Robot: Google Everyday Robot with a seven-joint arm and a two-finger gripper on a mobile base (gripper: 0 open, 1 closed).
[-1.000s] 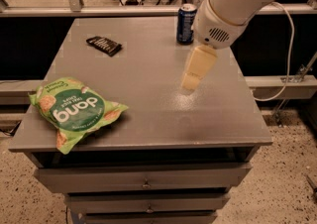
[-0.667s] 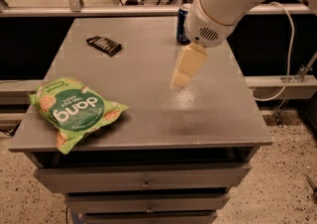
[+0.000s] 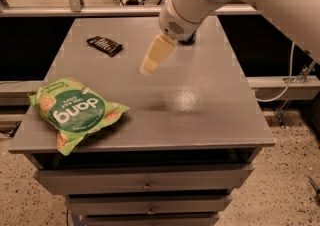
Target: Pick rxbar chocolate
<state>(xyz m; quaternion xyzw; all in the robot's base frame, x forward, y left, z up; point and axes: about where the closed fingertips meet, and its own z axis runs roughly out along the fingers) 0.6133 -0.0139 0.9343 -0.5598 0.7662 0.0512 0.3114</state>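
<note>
Reach is the step in hand: the gripper hangs above the middle of the table, slanting down and toward the left of the view. The bar is not in it, and I cannot tell whether it is released or clenched. The rxbar lies flat on the far left part of the top, well apart from the gripper. It sits askew to the table's edges, with bare surface all round it. To do this well, the gripper should probably travel across above the surface until it stands right over the bar's middle, and only then come down. It should turn at the wrist so that its closing line crosses the bar's short width, not its length. It needs to be spread wider than that width before it descends. The bar looks thin and its wrapper is likely slick, so the descent should run almost to the tabletop. That way the grip takes the long edges low down and does not skate off the top face. A slow close and a straight lift would keep the bar from pivoting or sliding away. The bag lies at the near left corner, well apart from the bar and off the likely path, so it should give no trouble. A dark can stands mostly hidden behind the arm near the far edge. The arm's swing leftward ought to stay clear of it so it is not knocked over.
</note>
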